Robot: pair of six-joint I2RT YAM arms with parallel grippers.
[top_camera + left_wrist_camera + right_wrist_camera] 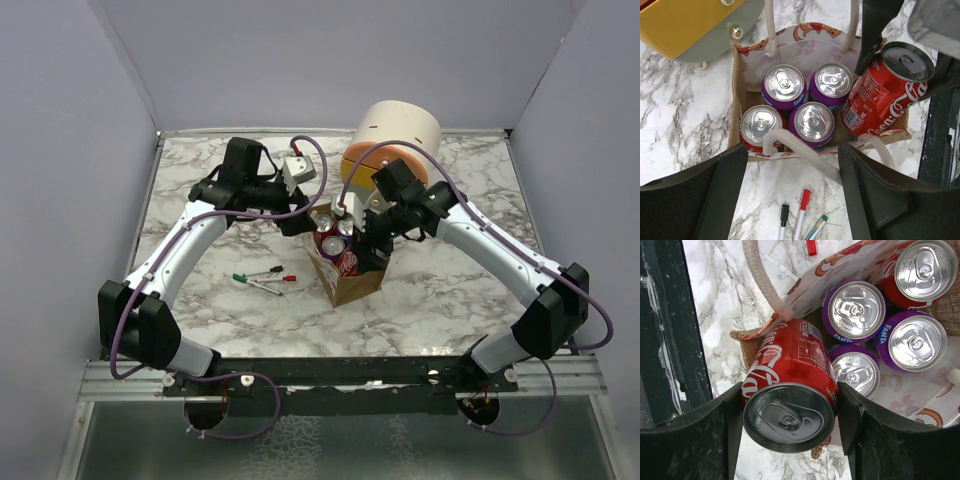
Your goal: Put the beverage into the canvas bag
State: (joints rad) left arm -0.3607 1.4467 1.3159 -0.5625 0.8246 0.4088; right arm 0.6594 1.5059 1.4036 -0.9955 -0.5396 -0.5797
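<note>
Pens point(266, 278): these lie loose on the desk point(430, 300), off the bag's left side, and play no part in our step.
Left gripper point(792, 157): wide open and empty, it hangs above the bag's left side. We judge it well placed to steady the bag if it slides.
Bag point(350, 288): it stands upright on the desk with its mouth open and a rope handle point(805, 152) flopped across its left rim.
Cans in the bag point(812, 122): four stand upright, three purple and one red-sided, and fill the bag's far part. We see one slot free at the end nearest the arm bases.
Cola can point(880, 95): this is the beverage. It is tilted, with its base dipped into the bag's free end beside the purple cans and its top leaning out past the rim.
Right gripper point(790, 407): it is clamped on the cola can near the top, one finger on each side.
Free slot: we would tip the can upright first, then lower it straight down until it rests on the bag's floor, and let go only then.
Bag wall point(742, 347): the soft burlap sits close against the can. Any sideways push could fold it or shove the bag, so we would keep the motion vertical.
Drawer unit point(395, 135): round, cream and orange, it stands just behind the bag.
</note>
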